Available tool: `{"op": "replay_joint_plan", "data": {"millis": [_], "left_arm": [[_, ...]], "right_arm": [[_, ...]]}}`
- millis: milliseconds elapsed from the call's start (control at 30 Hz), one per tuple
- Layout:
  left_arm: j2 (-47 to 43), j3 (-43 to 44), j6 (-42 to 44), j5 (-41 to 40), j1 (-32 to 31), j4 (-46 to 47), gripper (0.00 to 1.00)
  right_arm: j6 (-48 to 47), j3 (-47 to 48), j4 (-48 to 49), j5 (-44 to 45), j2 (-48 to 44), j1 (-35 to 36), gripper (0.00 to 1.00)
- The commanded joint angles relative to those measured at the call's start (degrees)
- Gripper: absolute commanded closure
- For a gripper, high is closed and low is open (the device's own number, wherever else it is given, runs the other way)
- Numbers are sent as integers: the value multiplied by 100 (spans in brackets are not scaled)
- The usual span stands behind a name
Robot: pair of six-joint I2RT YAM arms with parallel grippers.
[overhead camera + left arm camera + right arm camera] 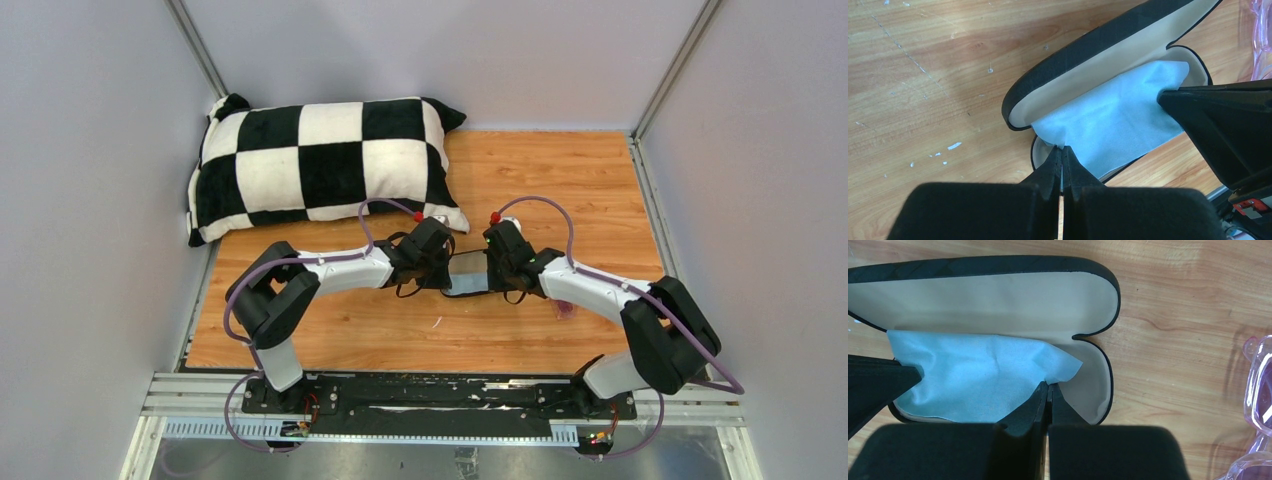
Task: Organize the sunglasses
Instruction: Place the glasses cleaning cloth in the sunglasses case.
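Observation:
The black case [998, 265] lies open on the wood, beige lining up. The light blue cloth [978, 380] is spread over its lower half. My left gripper [1063, 150] is shut on one corner of the cloth [1113, 125], and my right gripper [1049, 386] is shut on the opposite corner. In the top view both grippers, left [445, 272] and right [490, 272], meet at the case [467, 265] mid-table. The pink-lensed sunglasses [1260, 385] lie on the wood beside the case, outside it. They also show in the left wrist view [1260, 35] and under the right arm in the top view [565, 308].
A black-and-white checkered pillow [320, 165] lies at the back left of the wooden table [560, 180]. Grey walls close in the left, back and right sides. A small white speck [437, 322] lies on the wood in front of the case.

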Motion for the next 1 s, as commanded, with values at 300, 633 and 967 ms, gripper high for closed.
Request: {"op": "replay_joint_plan", "data": {"millis": [300,633,967], "left_arm": [[302,-136,107,183,-1,117,100],[227,-145,165,-104,-153,-67,97],[-67,-278,165,-433,-293,-251,80]], "right_arm": [[-4,-485,293,174,-153,-80,100],[110,-1064,707,168,-643,-74,100],[173,-1279,961,202,-605,-56,100]]}}
